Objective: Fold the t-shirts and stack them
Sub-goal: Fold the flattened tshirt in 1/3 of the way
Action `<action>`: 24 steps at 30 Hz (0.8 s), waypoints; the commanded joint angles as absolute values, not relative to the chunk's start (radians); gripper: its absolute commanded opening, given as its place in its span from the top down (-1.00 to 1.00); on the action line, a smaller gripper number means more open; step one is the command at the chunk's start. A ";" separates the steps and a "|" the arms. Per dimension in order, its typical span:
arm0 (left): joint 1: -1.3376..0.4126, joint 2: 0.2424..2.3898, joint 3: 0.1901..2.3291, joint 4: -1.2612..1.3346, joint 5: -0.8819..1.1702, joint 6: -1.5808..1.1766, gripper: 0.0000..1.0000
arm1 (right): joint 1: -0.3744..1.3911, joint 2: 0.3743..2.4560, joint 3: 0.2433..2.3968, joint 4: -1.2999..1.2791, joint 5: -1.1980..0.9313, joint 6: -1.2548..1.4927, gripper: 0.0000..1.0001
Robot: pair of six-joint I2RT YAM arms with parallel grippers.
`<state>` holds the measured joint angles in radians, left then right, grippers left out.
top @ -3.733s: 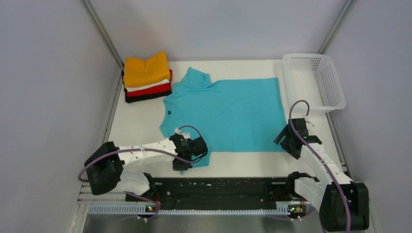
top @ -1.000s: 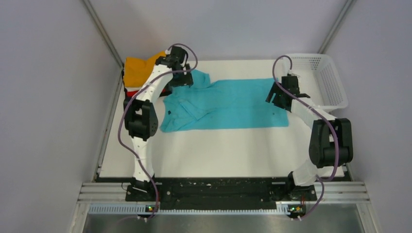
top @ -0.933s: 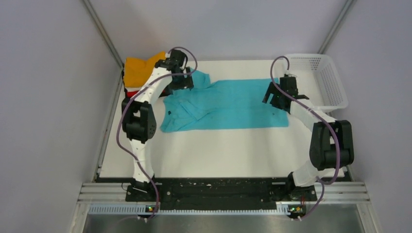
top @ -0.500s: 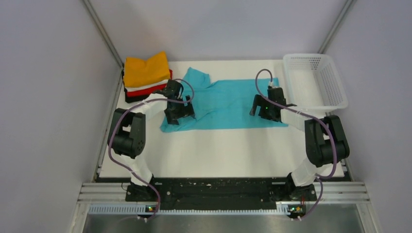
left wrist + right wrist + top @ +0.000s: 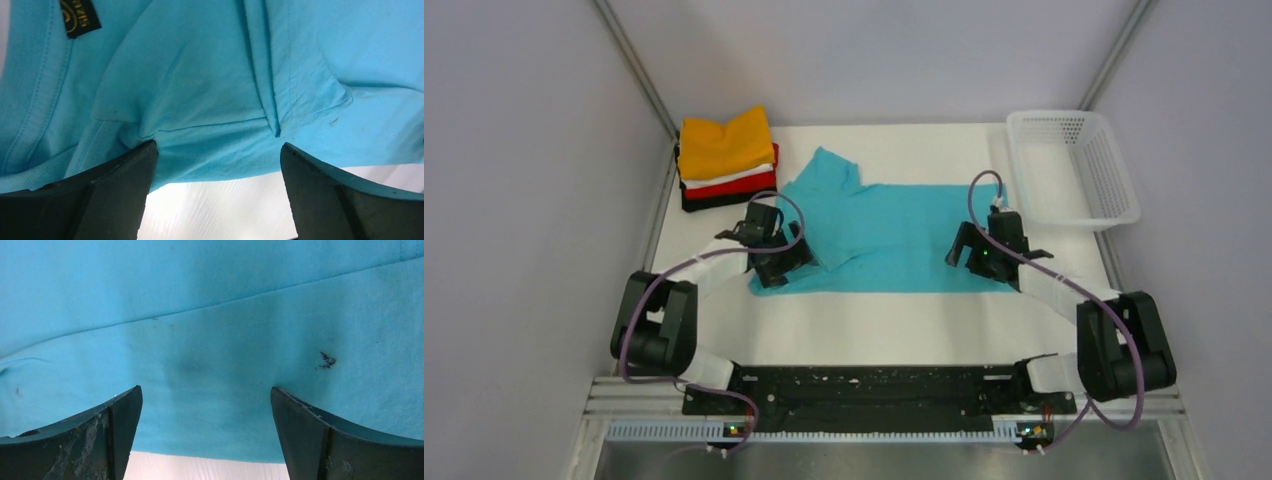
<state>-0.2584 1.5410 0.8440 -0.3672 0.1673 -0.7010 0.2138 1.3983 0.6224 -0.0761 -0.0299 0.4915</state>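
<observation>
**TEAL SHIRT PART-FOLDED AT CENTRE; BOTH GRIPPERS WIDE, NOTHING HELD**

Far-left corner: stack of folded shirts (image 5: 726,165) on the table (image 5: 874,330), hard against the left wall. Top to bottom: orange shirt (image 5: 724,143), white shirt (image 5: 729,178), red shirt (image 5: 729,187), black shirt (image 5: 724,200). Edges approx. aligned.

Left-centre: left gripper (image 5: 774,260) sits low over the collar end of the teal t-shirt (image 5: 894,235), at its near-left corner. Wrist view: fingers (image 5: 115,190) spread wide, straddling the near edge of the cloth, with nothing pinched between them. Contact w/ the cloth cannot be confirmed. Dark neck label (image 5: 80,16) shows at upper left of that view, and creased overlapping layers run beneath the jaws.

Centre: the teal t-shirt lies flat as a long band running left to right, collar end to the left. One sleeve (image 5: 829,165) sticks out toward the far side, near the stack but apart from it.

Right-centre: right gripper (image 5: 969,250) is low over the near-right part of the same shirt. Wrist view: fingers (image 5: 320,435) set wide apart and nothing gripped. The cloth here is smooth, w/ a stitched seam line crossing and a small dark speck (image 5: 326,360). Bare table shows just past the cloth edge.

Far right: white perforated basket (image 5: 1114,170), apart from the shirt.
</observation>
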 commanded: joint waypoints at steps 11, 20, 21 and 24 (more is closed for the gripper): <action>-0.321 1.026 0.497 -0.739 0.100 -0.960 -0.97 | 0.351 0.987 0.472 -0.687 -0.050 0.768 -0.97; -0.329 0.883 0.671 -0.894 0.020 -0.890 -0.97 | 0.356 0.781 0.475 -0.691 -0.056 0.728 -0.97; -0.330 0.908 0.711 -0.867 0.035 -0.866 -0.97 | 0.355 0.769 0.479 -0.659 -0.057 0.728 -0.97; -0.332 1.030 0.828 -0.801 0.054 -0.797 -0.97 | 0.355 0.787 0.531 -0.595 -0.019 0.675 -0.97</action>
